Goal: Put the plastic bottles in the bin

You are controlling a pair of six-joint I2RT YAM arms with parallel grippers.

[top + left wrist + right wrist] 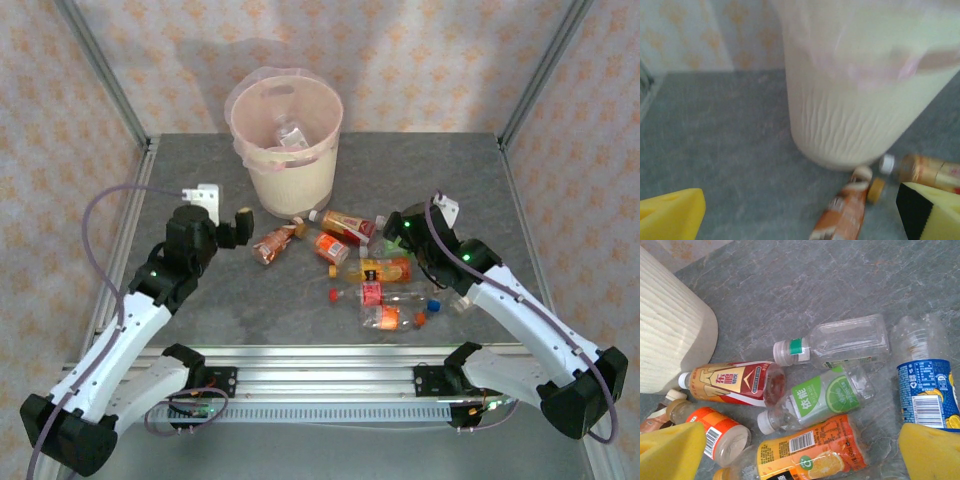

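Plainly, both the left hand [800,217] and right hand [800,455] gape wide, holding nothing.

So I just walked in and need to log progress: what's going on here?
Two robot arms are moving plastic bottles into the bin. At least one bottle lies inside it, but most are scattered on the table in front of it. The left end effector is open and empty near the bin's base, with an orange-brown bottle just ahead of it. The right end effector is open and empty above the scattered ones.
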